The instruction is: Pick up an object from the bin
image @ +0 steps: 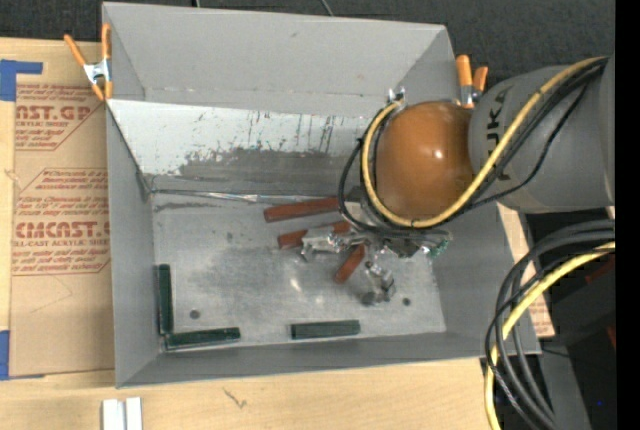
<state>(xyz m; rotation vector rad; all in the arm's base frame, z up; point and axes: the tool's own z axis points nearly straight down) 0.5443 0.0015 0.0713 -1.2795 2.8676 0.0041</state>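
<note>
Nearest me, in front of the claw (349,265) and off to its left, I see three dark green bars (324,328) lying by the front wall of the bin (250,58). The claw stands open, low over the floor, with a short reddish-brown stick (351,261) lying between its fingers (320,244). Just beyond the claw, to its left, lie two more brown sticks (300,210).

Arm (560,133): grey, rounded, black lettering
Wrist cover (420,158): glossy orange-brown dome
Cables (366,163): yellow and black, looping
Gripper (375,276): bare metal
</note>
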